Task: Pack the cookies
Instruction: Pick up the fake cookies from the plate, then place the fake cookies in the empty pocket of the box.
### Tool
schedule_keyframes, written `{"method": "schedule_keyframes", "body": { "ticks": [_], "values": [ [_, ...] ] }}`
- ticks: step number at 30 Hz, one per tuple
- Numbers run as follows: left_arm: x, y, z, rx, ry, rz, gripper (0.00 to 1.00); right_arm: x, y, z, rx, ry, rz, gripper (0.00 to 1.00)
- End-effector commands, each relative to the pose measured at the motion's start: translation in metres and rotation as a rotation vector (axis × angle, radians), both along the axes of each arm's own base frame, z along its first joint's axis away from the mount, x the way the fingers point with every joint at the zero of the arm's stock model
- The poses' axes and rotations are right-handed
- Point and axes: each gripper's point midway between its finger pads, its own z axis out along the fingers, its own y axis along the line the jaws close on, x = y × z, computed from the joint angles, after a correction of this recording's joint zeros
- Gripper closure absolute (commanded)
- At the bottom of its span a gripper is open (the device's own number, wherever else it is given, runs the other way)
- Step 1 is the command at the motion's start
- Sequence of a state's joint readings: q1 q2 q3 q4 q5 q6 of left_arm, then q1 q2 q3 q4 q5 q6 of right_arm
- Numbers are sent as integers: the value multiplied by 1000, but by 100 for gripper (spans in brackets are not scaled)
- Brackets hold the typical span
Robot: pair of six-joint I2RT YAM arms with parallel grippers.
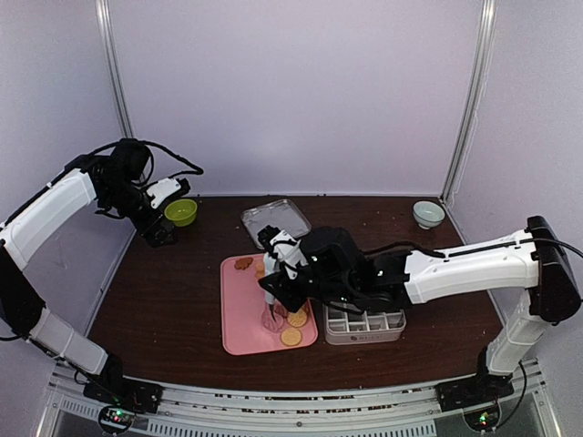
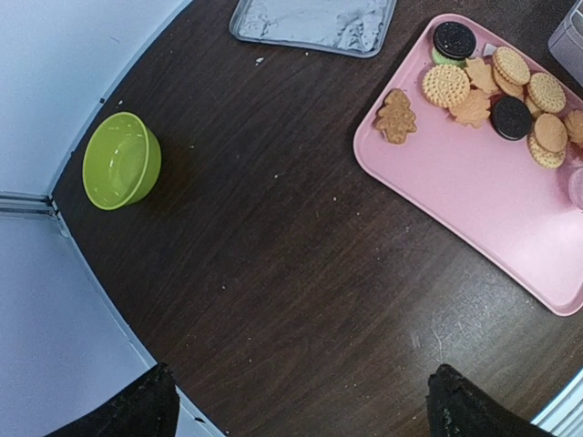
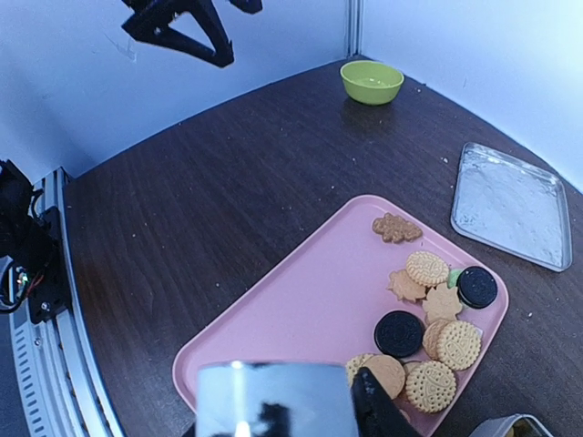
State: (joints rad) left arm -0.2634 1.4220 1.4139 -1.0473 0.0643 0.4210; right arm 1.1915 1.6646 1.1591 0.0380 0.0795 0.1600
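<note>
At the far left edge, we see the left gripper (image 2: 296, 411) hanging with its fingers spread wide and nothing between them, just beside the green bowl (image 1: 180, 212) near the wall. From there a broad bare stretch of the dark table (image 1: 164, 309) runs to the pink tray (image 1: 241, 314), with a silver metal tray (image 1: 275, 217) behind it. The cookies (image 2: 496, 91) crowd the pink tray's far and right side, its near left part bare. Above them, the right gripper (image 1: 276, 297) is clasped on white-handled tongs (image 3: 273, 401). A grey divided box (image 1: 364, 324) stands just off the tray's right edge, and a pale bowl (image 1: 428, 214) sits in the far right corner.
</note>
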Motion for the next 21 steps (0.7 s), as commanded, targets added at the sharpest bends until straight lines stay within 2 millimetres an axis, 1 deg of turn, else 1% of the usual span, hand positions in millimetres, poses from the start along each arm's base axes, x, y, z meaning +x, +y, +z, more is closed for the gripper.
{"method": "schedule_keyframes", "body": {
  "ticks": [1, 2, 4, 6, 8, 10, 14, 17, 21],
  "values": [
    [4, -1, 8, -3, -29, -9, 2, 8, -16, 91, 178, -88, -44, 75],
    [4, -2, 8, -4, -31, -10, 2, 10, -23, 97, 192, -90, -51, 75],
    [5, -1, 9, -5, -32, -9, 2, 15, -39, 102, 204, -91, -77, 75],
    [5, -2, 10, -5, -35, -11, 2, 18, -57, 101, 198, -96, -105, 75],
    [5, -2, 9, -6, -30, -12, 2, 21, -75, 96, 182, -97, -139, 76],
    [4, -3, 8, -10, -27, -15, 2, 23, -95, 81, 153, -84, -174, 76],
    [4, -4, 5, -13, -19, -18, 2, 24, -129, 70, 146, -76, -235, 76],
    [3, -5, 5, -17, -15, -21, 2, 25, -146, 64, 143, -69, -270, 76],
    [4, -5, 4, -20, -14, -22, 2, 23, -156, 57, 149, -55, -286, 76]
  ]
}}
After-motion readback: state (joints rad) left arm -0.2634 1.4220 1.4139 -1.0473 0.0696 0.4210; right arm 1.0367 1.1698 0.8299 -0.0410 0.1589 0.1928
